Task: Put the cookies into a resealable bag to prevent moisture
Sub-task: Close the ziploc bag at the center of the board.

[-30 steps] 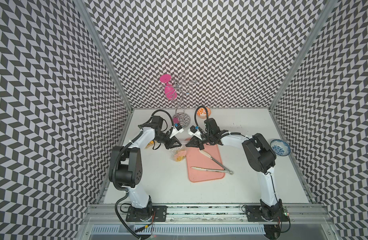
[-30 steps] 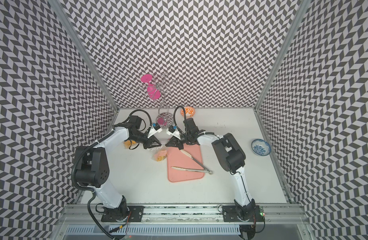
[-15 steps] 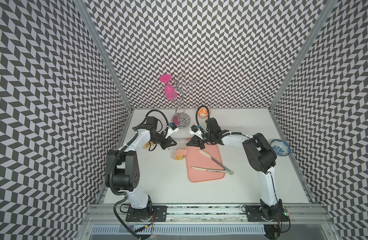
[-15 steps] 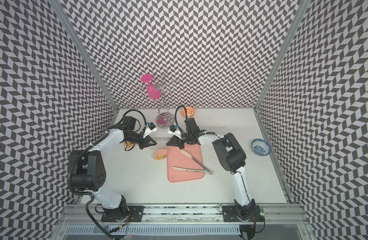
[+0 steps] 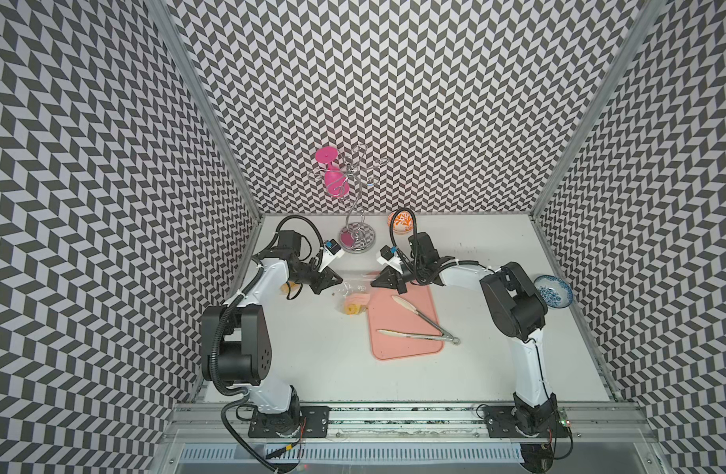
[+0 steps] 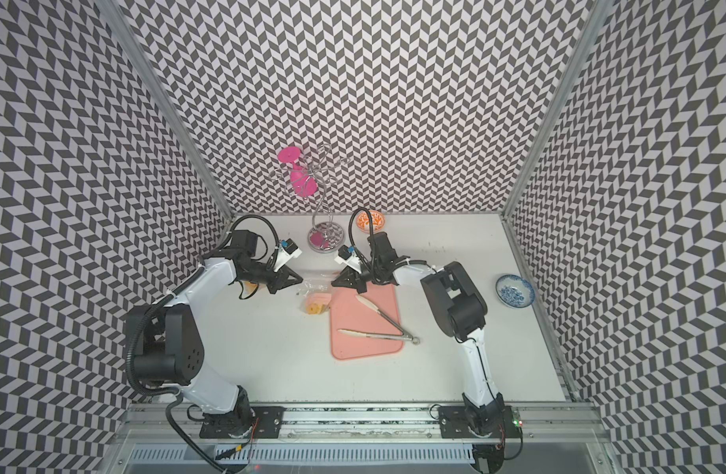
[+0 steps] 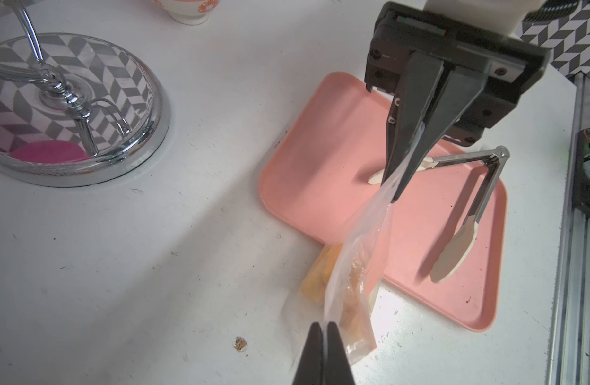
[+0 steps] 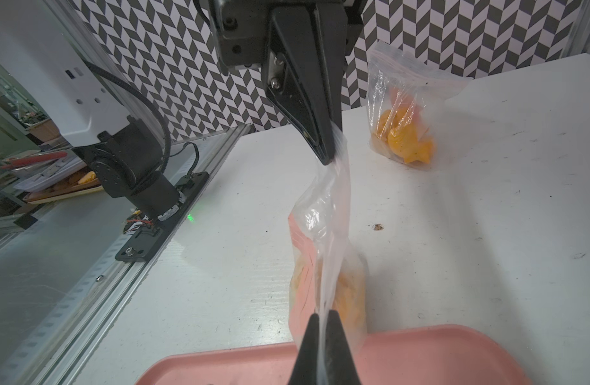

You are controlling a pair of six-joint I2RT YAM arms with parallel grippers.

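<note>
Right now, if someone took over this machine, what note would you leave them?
The left claw is shut on one top corner of the clear plastic resealable bag.
The right claw is shut on the opposite corner, stretching the top edge between them.
The yellow-orange cookies sit in that bag's bottom, beside the pink plastic tray.
Done: cookies bagged. Left: confirm the seal, which I cannot judge, then release.
A second clear bag of orange cookies stands beside the left arm.

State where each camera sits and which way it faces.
Top views: high in front, looking down at the table; left arm, right arm show.
Left wrist: behind the left tool, seen at its edge, facing the right tool.
Right wrist: behind the right tool, facing the left tool.
Shared: the bag held between both shut tools.
</note>
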